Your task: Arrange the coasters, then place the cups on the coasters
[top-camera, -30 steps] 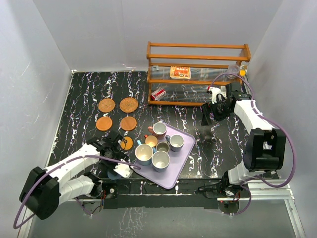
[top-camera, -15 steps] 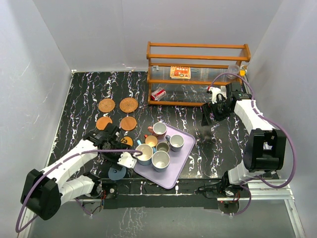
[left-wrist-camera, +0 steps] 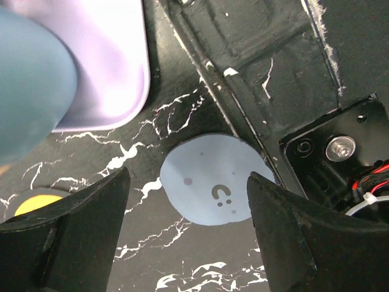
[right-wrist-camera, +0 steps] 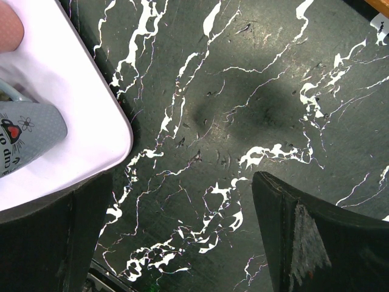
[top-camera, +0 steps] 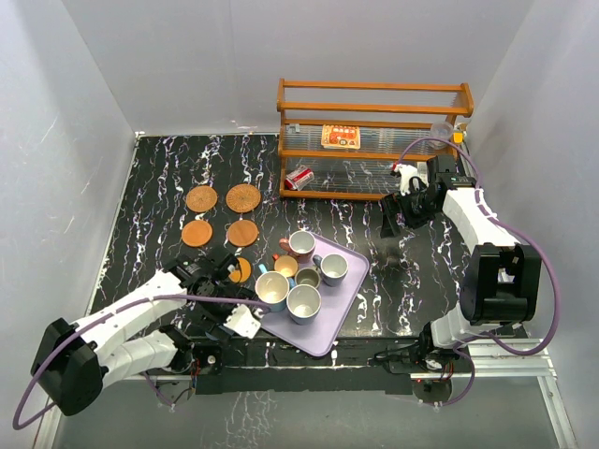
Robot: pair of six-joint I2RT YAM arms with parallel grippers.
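Note:
The grey-blue coaster [left-wrist-camera: 213, 179] lies flat on the black marbled table near its front edge. My left gripper [left-wrist-camera: 187, 185] hangs open over it, one finger on each side, not touching it. In the top view my left arm hides that coaster. Four brown and orange coasters [top-camera: 222, 215] form a square at the left, and the dotted orange coaster [top-camera: 241, 269] lies beside the tray. Several cups [top-camera: 301, 278] stand on the lilac tray [top-camera: 346, 316]. My right gripper [top-camera: 391, 224] is open and empty over bare table right of the tray [right-wrist-camera: 73, 140].
A wooden shelf [top-camera: 374, 140] stands at the back with a printed packet [top-camera: 340, 137] on it and a red-and-white can [top-camera: 299, 178] at its foot. The table's front rail and bolts [left-wrist-camera: 340, 146] lie just in front of the grey-blue coaster. Walls close in on three sides.
My left gripper has opened wider and shifted toward the table's front edge, so my arm now covers the grey-blue coaster in the top view. The right arm has not moved.

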